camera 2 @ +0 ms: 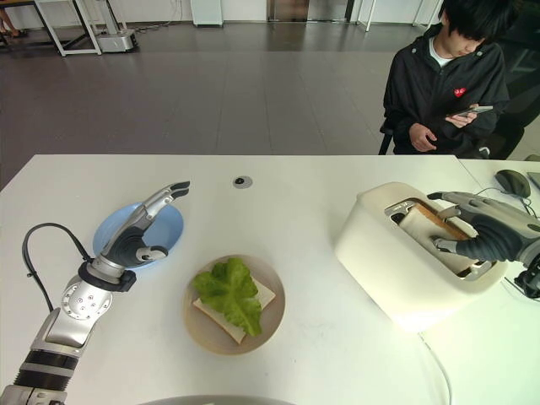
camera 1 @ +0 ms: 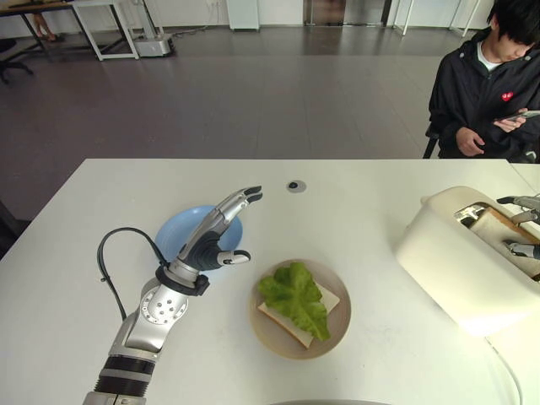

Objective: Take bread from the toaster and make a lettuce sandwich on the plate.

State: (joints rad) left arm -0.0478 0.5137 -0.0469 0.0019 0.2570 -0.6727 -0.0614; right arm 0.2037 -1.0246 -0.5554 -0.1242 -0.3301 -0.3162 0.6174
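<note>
**Right hand goes for the top slice**

The right hand (camera 2: 488, 233) is at the toaster (camera 2: 380, 253), fingers pinched on the toast (camera 2: 426, 226) standing in the slot. It looks light, stiff and crumbly, so grip its upper edge gently and lift straight up. On the plate (camera 2: 277, 291), lettuce (camera 2: 228, 291) lies across the bottom slice (camera 2: 265, 296), soft and likely to slide. The left hand (camera 2: 139, 229) hangs over the blue dish (camera 2: 169, 221), fingers spread, holding nothing.
</note>
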